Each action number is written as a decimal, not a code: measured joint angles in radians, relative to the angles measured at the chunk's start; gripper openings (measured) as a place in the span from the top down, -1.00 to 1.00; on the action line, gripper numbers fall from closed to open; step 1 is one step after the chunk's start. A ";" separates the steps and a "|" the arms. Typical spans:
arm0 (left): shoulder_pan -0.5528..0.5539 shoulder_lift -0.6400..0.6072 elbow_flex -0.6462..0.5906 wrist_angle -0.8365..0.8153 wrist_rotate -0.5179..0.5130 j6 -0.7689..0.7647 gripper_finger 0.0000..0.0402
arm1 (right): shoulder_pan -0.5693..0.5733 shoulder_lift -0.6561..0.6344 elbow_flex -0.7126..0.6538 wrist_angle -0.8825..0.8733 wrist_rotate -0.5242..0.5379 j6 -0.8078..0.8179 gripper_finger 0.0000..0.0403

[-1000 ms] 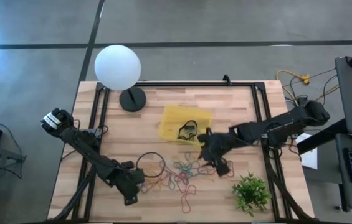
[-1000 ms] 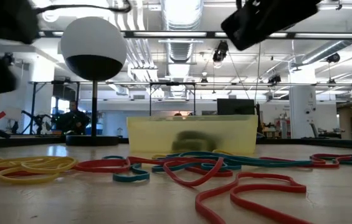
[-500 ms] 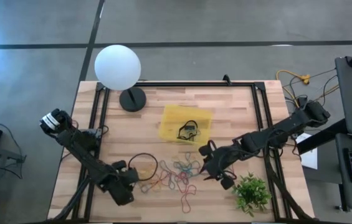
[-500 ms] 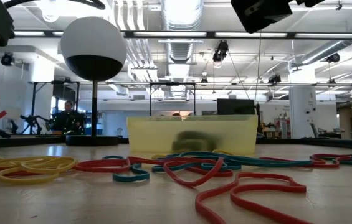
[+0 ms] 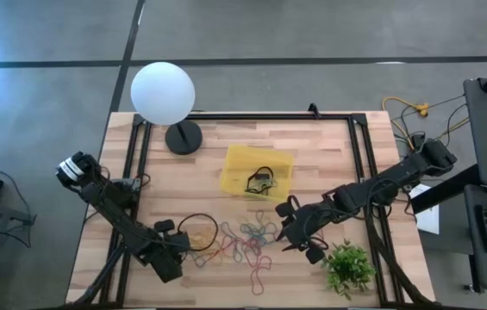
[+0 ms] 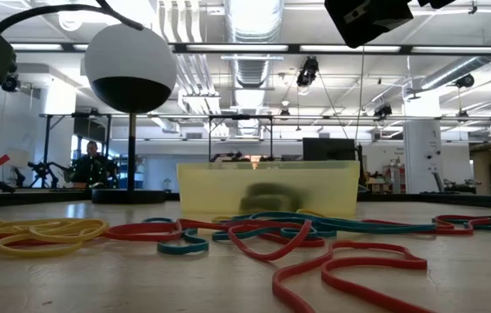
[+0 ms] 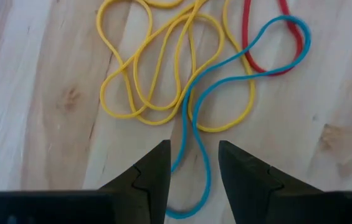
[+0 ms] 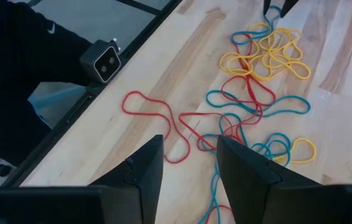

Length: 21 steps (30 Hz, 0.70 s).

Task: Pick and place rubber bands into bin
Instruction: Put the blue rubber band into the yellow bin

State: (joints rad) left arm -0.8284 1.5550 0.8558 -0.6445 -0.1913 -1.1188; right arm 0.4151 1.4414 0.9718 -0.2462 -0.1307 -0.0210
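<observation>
Bands (image 5: 245, 241) in red, blue and yellow lie tangled on the table (image 5: 329, 164), near the bin (image 5: 259, 172), which holds a dark band. Left gripper (image 7: 192, 171) hovers with fingers parted over a blue band (image 7: 194, 118) beside yellow loops (image 7: 157, 74), holding nothing. Right gripper (image 8: 189, 163) is also parted and empty, above the red and blue bands (image 8: 238, 112).

- The left gripper (image 7: 193, 174) has its two dark fingers (image 7: 154, 177) apart, above the wooden table (image 7: 325, 93).
- A blue rubber band (image 7: 195, 140) runs between them.
- Yellow rubber bands (image 7: 157, 68) and a red rubber band (image 7: 250, 46) overlap it.
</observation>
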 joint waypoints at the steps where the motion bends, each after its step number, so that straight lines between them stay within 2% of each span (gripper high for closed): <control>1: 0.000 0.008 0.000 0.006 -0.001 0.007 0.41 | 0.000 0.000 -0.002 0.001 0.000 0.000 0.32; 7: 0.001 0.055 0.000 0.034 0.000 0.036 0.41 | 0.002 0.000 -0.024 0.026 0.000 0.000 0.32; 17: 0.012 0.060 0.000 0.035 0.009 0.033 0.41 | 0.004 0.000 -0.030 0.048 0.000 -0.002 0.32; 21: 0.026 0.062 0.000 0.041 0.020 0.036 0.49 | 0.004 0.000 -0.033 0.051 0.000 -0.004 0.32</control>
State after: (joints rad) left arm -0.8020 1.6169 0.8558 -0.6031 -0.1716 -1.0832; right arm 0.4191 1.4414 0.9390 -0.1947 -0.1307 -0.0246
